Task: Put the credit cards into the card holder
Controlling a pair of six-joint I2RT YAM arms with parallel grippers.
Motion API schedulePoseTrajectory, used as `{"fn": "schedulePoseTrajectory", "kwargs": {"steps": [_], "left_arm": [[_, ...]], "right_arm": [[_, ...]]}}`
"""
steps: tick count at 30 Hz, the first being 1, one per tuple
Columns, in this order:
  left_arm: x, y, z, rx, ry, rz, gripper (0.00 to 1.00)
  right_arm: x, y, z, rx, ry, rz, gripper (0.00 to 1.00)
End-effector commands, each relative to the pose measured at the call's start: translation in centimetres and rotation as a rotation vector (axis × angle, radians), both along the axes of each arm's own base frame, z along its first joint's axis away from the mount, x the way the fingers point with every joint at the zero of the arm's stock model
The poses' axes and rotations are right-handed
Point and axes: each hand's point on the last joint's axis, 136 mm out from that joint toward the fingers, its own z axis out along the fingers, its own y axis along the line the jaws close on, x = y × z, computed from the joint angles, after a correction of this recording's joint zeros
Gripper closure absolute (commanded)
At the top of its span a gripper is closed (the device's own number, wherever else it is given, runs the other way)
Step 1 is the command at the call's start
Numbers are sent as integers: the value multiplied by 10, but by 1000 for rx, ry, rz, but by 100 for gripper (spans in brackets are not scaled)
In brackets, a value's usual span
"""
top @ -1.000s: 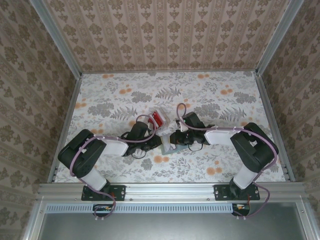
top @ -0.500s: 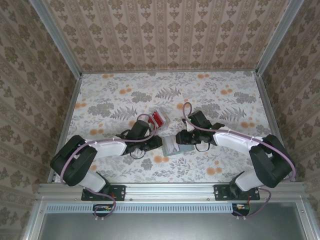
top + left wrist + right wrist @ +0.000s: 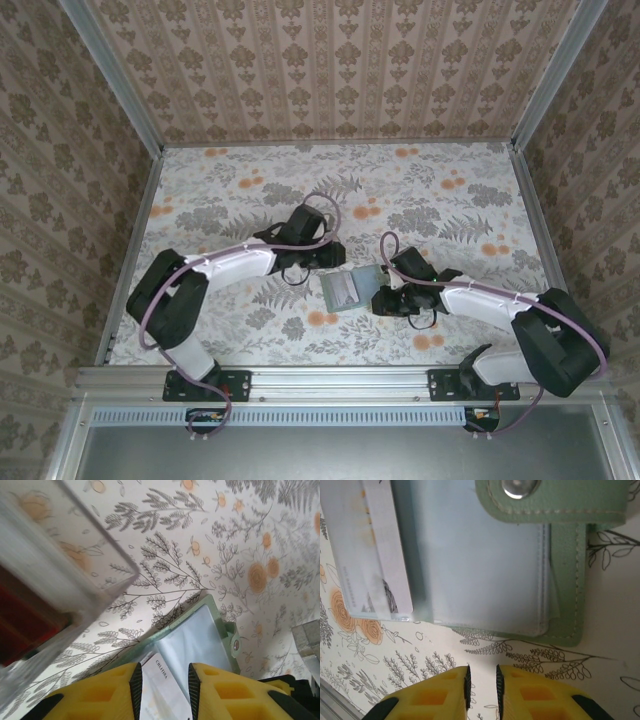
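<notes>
card holder (image 3: 345, 290) lies open on the table (image 3: 450, 190), between the 2 grippers. 1 pale card (image 3: 161, 677) lies at its clear sleeve (image 3: 480, 570). left gripper (image 3: 165, 687) at holder's far edge, jaws slightly apart, clamping nothing. right gripper (image 3: 481, 685) at its right edge, jaws narrowly apart, empty. clear box (image 3: 45, 580) with red inside near left gripper

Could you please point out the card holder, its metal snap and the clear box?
card holder (image 3: 349, 291): top external view, pale inner sleeve.
metal snap (image 3: 520, 487): right wrist view, stud centre.
clear box (image 3: 52, 577): left wrist view, side wall.
</notes>
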Motion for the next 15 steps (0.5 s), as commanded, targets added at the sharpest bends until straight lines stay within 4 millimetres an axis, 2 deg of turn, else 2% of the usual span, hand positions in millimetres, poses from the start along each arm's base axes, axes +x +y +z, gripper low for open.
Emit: {"fn": "schedulePoseTrajectory", "kwargs": {"steps": [1, 5, 9, 10, 12, 15], "left_arm": [[-8, 3, -19, 113, 12, -69, 68], [-9, 10, -40, 177, 43, -81, 68], [-6, 31, -56, 237, 59, -52, 69], [-4, 35, -58, 237, 58, -42, 69], [2, 42, -59, 227, 59, -23, 69], [9, 42, -56, 214, 51, -20, 69]], "right_arm": [[14, 1, -1, 6, -30, -45, 78], [18, 5, 0, 14, -34, -34, 78], [21, 7, 4, 15, -48, -24, 78], [19, 6, -3, 1, -26, -22, 78], [20, 5, -6, -6, -24, -25, 78], [20, 2, -10, -16, -16, -35, 78]]}}
